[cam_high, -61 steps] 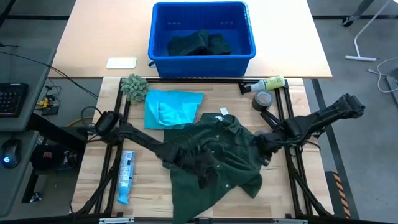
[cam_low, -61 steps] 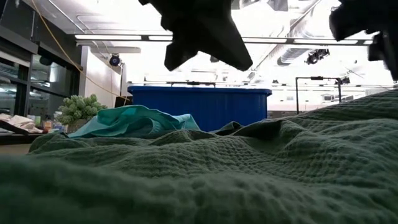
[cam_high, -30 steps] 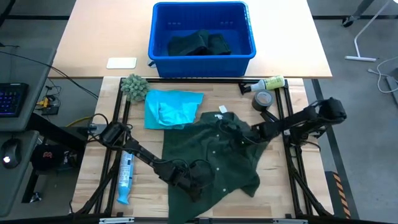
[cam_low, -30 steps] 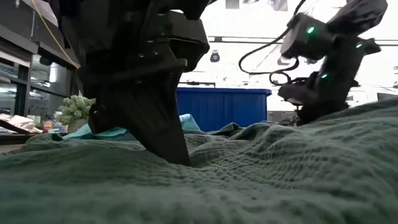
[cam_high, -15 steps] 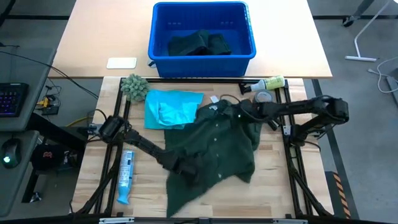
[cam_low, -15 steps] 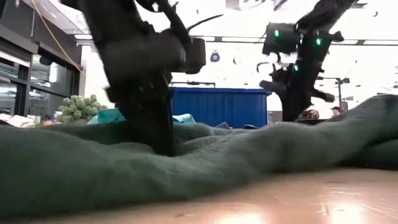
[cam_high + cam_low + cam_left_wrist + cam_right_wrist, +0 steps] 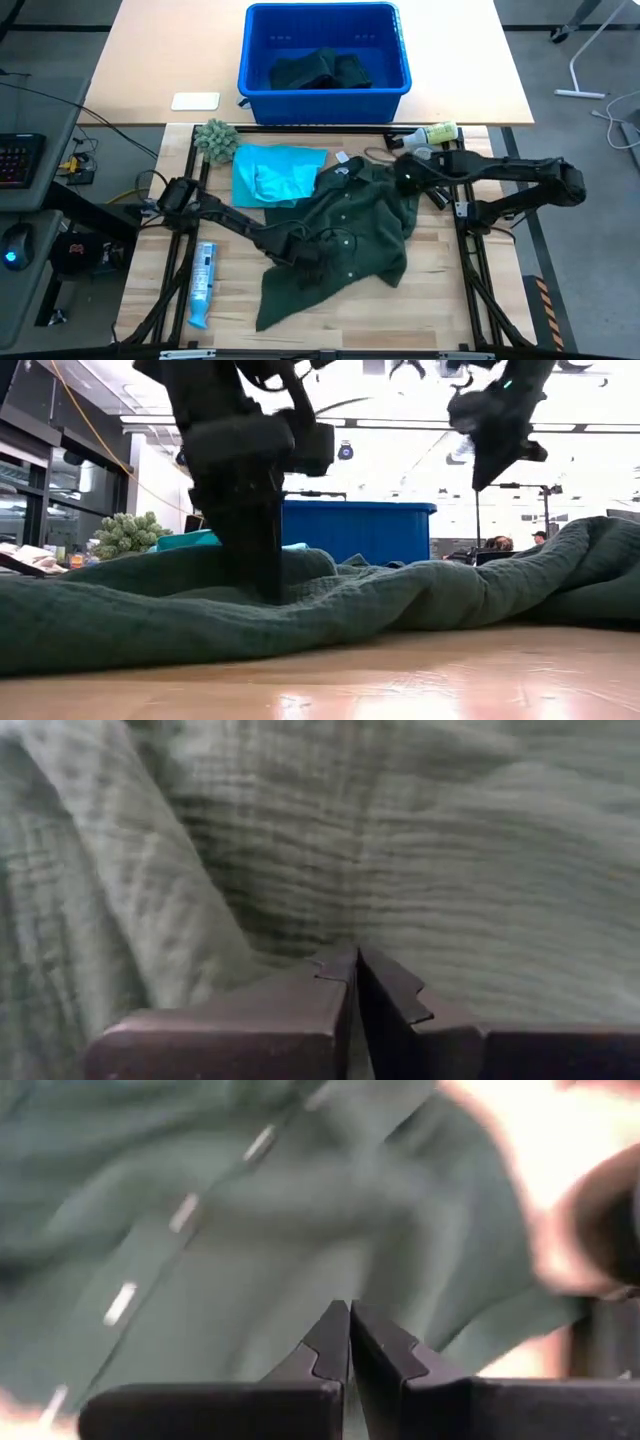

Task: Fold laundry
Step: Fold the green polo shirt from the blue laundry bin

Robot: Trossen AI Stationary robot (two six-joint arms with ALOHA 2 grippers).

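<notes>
Green shirt point(image 7: 345, 240) under closed left pincer point(image 7: 300, 253); right pincer point(image 7: 403, 178) closed, empty.

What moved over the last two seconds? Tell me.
The dark green shirt was dragged toward the blue bin. The right pincer swung to the collar; the left pincer rests on the cloth. Both are shut. The turquoise shirt stayed put.

High view: even, bright light from above, soft shadows only, sharp w/o glare. Low view: strongly backlit by ceiling lights point(image 7: 400, 428); both arms are dark silhouettes, the near bench point(image 7: 420, 685) shows pale glare and is out of focus. Left wrist view: dim, cloth soft. Right wrist view: heavy motion blur, overexposed area at one edge.
</notes>
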